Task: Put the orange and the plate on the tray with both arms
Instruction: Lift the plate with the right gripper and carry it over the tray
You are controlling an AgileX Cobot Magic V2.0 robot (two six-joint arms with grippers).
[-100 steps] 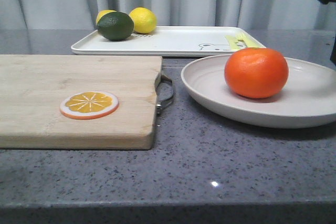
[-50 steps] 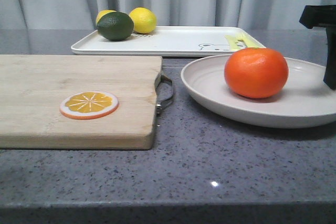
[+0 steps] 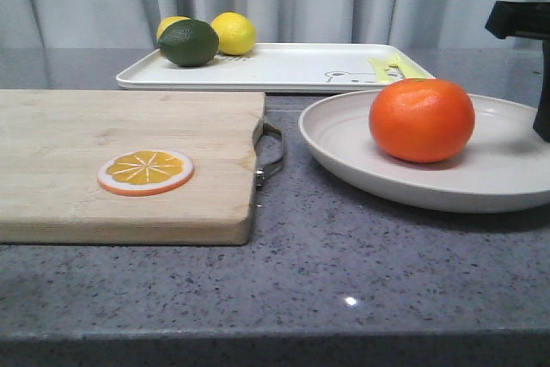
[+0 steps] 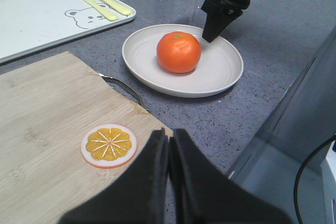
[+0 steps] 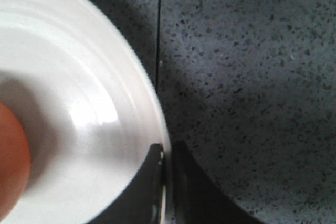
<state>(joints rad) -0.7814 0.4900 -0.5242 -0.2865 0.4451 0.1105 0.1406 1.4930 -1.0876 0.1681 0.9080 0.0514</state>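
Front view cut off at right gripper, fingers clamped on plate rim, orange seated stem-up, left gripper pressed closed, nothing held.

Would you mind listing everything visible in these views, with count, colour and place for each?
orange: 1, bright orange, on the plate.
plate: 1, off-white, on the counter right of the cutting board.
tray: 1, white with bear drawing, at the back of the counter.
lemons: 2, yellow, back left corner of the tray.
lime-like fruit: 1, dark green, on the tray in front of the lemons.
cutlery: 2 pieces, pale yellow-green, on the tray by the bear.
cutting board: 1, light wood with metal handle, left on the counter.
orange slice: 1, orange and white, on the cutting board.
left gripper: black, shut, above the board's edge.
right gripper: black, closed on the plate's rim.
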